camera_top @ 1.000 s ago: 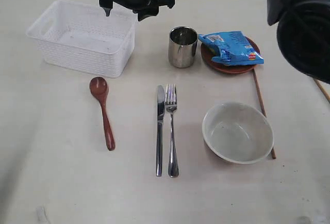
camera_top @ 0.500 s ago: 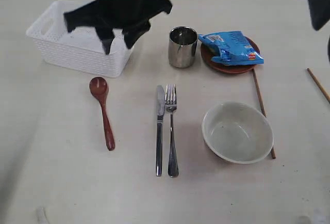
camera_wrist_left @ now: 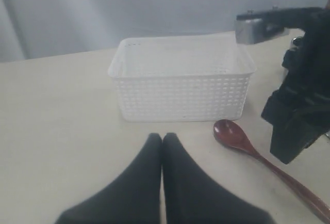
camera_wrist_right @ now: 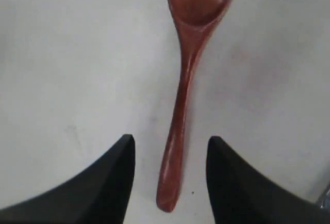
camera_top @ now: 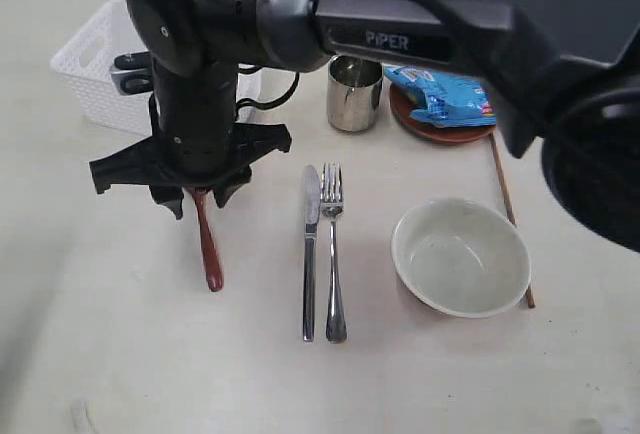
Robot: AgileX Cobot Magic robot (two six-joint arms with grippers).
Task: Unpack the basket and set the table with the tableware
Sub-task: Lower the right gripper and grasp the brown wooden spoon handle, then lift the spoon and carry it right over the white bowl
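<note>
Now that my right end effector (camera_wrist_right: 170, 141) has dropped from over the basket (camera_wrist_left: 180, 87) to the wooden spoon (camera_wrist_right: 183, 95) lying on the bench (camera_top: 120, 354), jaws spread astride its handle, I expect a pickup.

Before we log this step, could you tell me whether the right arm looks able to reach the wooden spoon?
Probably yes: its open end effector straddles the handle of the spoon, with nothing lying between them.

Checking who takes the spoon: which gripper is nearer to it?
Right. The right gripper, jaws open, straddles the handle of the spoon. The left gripper, shut, sits off to the side of the spoon's bowl, apart from it, facing the basket.
</note>
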